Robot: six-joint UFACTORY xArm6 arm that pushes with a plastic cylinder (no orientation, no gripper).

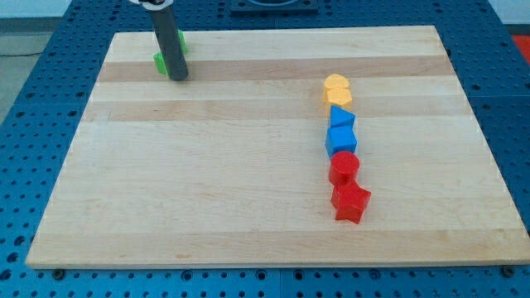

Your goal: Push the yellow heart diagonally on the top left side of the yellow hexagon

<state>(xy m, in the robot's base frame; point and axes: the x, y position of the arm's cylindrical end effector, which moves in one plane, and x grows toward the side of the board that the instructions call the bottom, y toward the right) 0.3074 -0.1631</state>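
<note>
A yellow block (pixel 337 88), roughly heart-shaped, lies on the wooden board (pixel 248 190) at the view's upper right, at the top of a column of blocks. I cannot make out a separate yellow hexagon; it may be touching or behind the heart. My tip (pixel 178 78) rests on the board at the view's top left, far to the left of the yellow block. It stands right next to a green block (pixel 161 62), which the rod partly hides.
Below the yellow block run a blue block (pixel 341 116), a blue cube (pixel 340 139), a red cylinder (pixel 344 168) and a red star (pixel 350 202). A second green piece (pixel 181 37) shows behind the rod near the board's top edge.
</note>
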